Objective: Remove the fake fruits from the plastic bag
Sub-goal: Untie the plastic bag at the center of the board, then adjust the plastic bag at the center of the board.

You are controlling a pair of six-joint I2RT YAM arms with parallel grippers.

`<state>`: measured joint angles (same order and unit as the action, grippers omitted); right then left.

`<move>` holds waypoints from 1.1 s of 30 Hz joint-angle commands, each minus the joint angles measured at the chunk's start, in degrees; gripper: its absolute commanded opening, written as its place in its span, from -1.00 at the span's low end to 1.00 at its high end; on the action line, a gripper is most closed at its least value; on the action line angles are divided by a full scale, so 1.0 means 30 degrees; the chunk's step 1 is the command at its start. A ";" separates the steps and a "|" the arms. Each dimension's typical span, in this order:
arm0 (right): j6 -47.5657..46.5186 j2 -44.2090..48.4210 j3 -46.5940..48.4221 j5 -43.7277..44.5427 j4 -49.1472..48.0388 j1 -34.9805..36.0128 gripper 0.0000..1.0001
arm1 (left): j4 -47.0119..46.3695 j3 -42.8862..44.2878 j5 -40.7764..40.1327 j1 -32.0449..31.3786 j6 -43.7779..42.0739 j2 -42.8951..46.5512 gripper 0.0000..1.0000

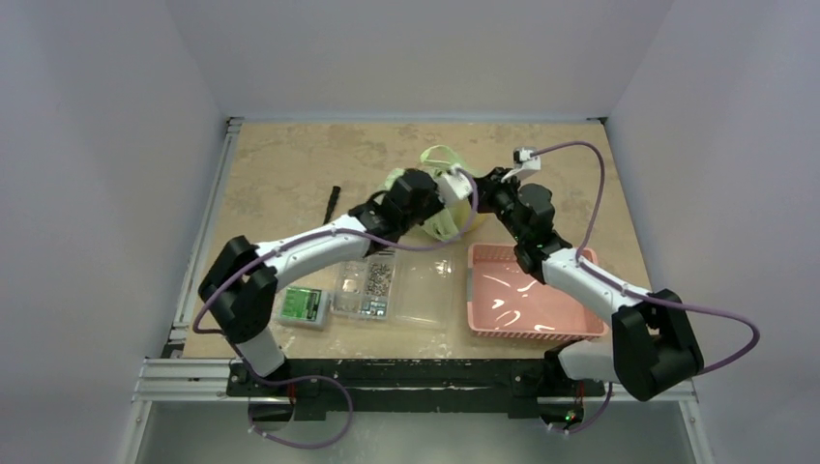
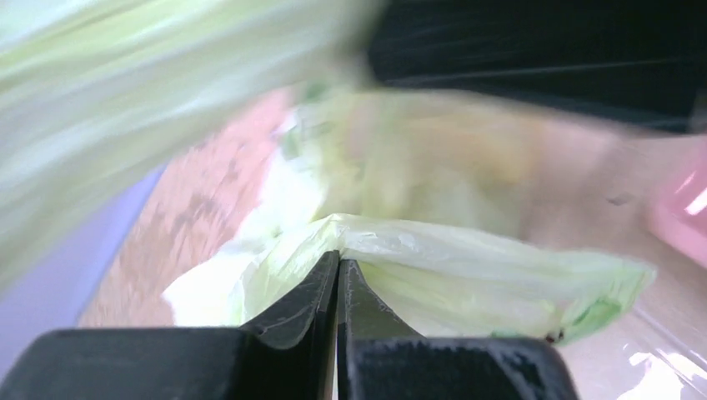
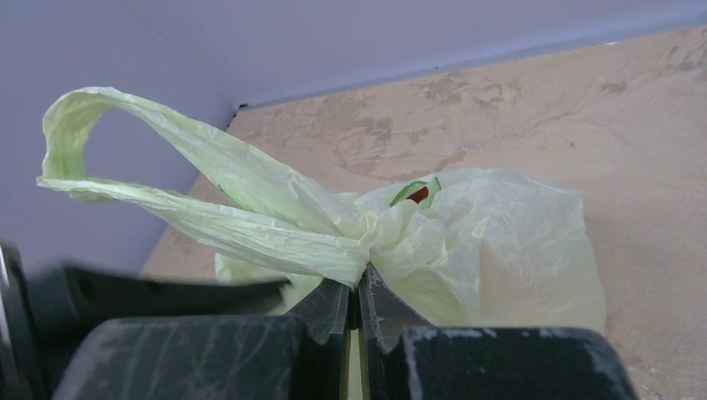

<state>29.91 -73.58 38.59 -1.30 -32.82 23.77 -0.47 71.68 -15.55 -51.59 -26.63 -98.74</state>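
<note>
Though its print (image 3: 419, 193) is illegible, the plastic bag (image 3: 492, 242) is pinched by left tool (image 2: 338, 262) and right tool (image 3: 358, 287).

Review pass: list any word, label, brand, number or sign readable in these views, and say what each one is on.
No text is legible in any view.
On the plastic bag: a small green and red printed mark, with no letters readable.
On the green box: any print is too small to read.
On the white tag by the purple cable: too small to tell whether it bears print.
</note>
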 commanded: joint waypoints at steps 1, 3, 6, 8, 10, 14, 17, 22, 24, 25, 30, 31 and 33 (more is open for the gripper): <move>0.1504 -0.0521 0.0845 -0.1344 -0.0871 -0.0882 -1.00 | 0.0913 0.0519 0.1833 0.4040 0.7854 0.3785 -1.00; 0.2163 -0.0898 0.1024 -0.1800 -0.1018 -0.1388 -1.00 | 0.1636 0.0298 0.3713 0.5368 1.0457 0.4649 -1.00; 0.3283 -0.1573 0.1446 -0.2413 -0.1201 -0.2252 -1.00 | 0.0940 -0.1008 0.5323 0.7087 1.3455 0.6191 -1.00; 0.3823 -0.2632 0.2299 -0.3045 -0.1009 -0.2733 -1.00 | 0.0491 -0.1532 0.6651 0.8225 1.4887 0.6758 -1.00; 0.4146 -0.3764 0.3638 -0.3555 -0.0424 -0.3033 -1.00 | 0.0474 -0.1219 0.7865 0.8973 1.6060 0.6433 -1.00; 0.4077 -0.5918 0.7325 -0.4486 0.0895 -0.3119 -1.00 | -0.0494 -0.0540 1.1935 1.0981 1.9423 0.5161 -1.00; 0.3987 -0.7364 1.0197 -0.4650 0.1655 -0.3119 -1.00 | -0.1561 -0.0220 1.3806 1.2370 2.0982 0.4627 -1.00; 0.4011 -0.9511 1.5911 -0.4924 0.3355 -0.3118 -1.00 | -0.0123 0.3123 1.6637 1.3245 2.1875 0.3725 -1.00; 0.3966 -0.9620 1.7058 -0.5342 0.3628 -0.3129 -1.00 | -0.0508 0.3461 1.7308 1.3286 2.2503 0.3786 -1.00; 0.3739 -0.9569 1.7310 -0.5126 0.3789 -0.3127 -1.00 | -0.0970 0.3143 1.7283 1.3299 2.2816 0.3945 -1.00; 0.2992 -0.8490 1.4302 -0.3954 0.4378 -0.3142 -1.00 | -0.1755 0.0998 1.6920 1.2782 2.3457 0.4428 -1.00; 0.2980 -0.8058 1.3025 -0.3524 0.4201 -0.3143 -1.00 | -0.1858 0.0565 1.6831 1.2361 2.3477 0.4373 -1.00; 0.3022 -0.7115 1.0251 -0.2642 0.3677 -0.3162 -1.00 | -0.0588 0.0536 1.5756 1.1171 2.2871 0.4090 -1.00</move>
<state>40.14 -99.83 81.17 -14.26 -21.61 14.57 -4.10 75.72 33.17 -12.97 41.54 -85.97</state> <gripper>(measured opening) 0.007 0.003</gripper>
